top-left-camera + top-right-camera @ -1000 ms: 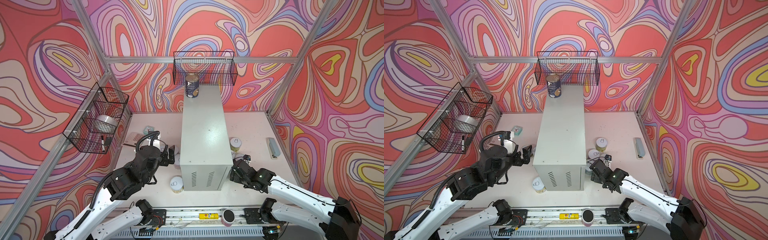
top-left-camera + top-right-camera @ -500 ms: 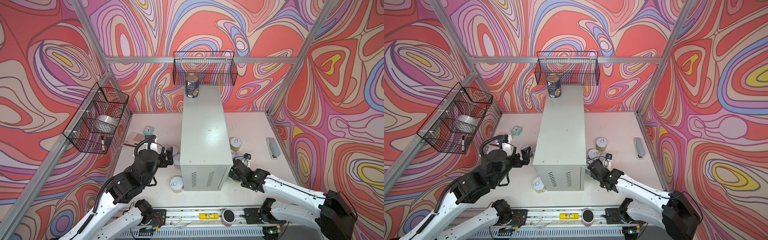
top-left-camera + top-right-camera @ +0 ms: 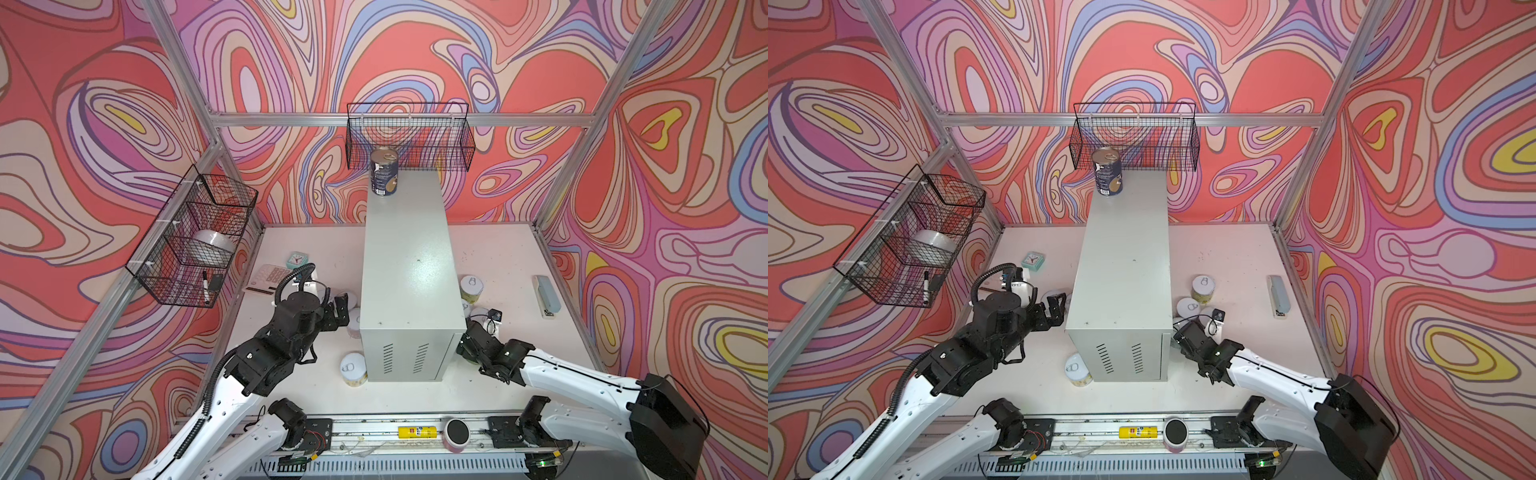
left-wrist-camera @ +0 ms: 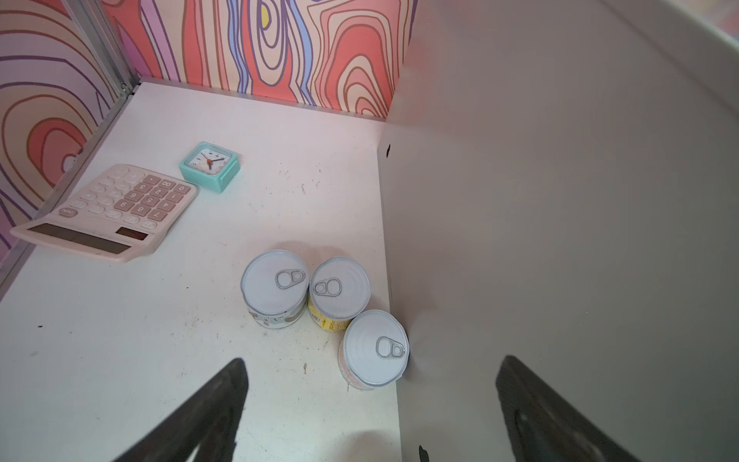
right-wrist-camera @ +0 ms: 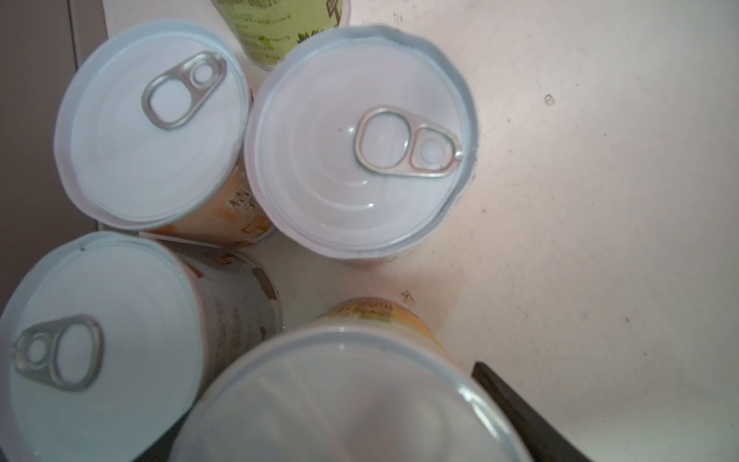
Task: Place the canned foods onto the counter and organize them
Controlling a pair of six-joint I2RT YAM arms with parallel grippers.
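White tabletop (image 4: pixel 120 360): left claw (image 4: pixel 374 362) wide, empty; right claw (image 3: pixel 1179 336) straddling can (image 5: pixel 348 400).

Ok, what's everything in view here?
counter: one, light grey, centre.
dark-blue tin: one, counter's far end.
short cans: at least nine, white lids; three left of counter, one at front-left corner, rest on its right.
calculator: one, pinkish, far left.
clock: one, teal, beside calculator.
stapler: one, grey-blue, far right.
wire baskets: two, black, on walls.
tape roll, marker: in left basket.
yellow tube, pink cylinder: front rail.
left gripper: open, empty.
right gripper: around orange-labelled can; grip unclear.
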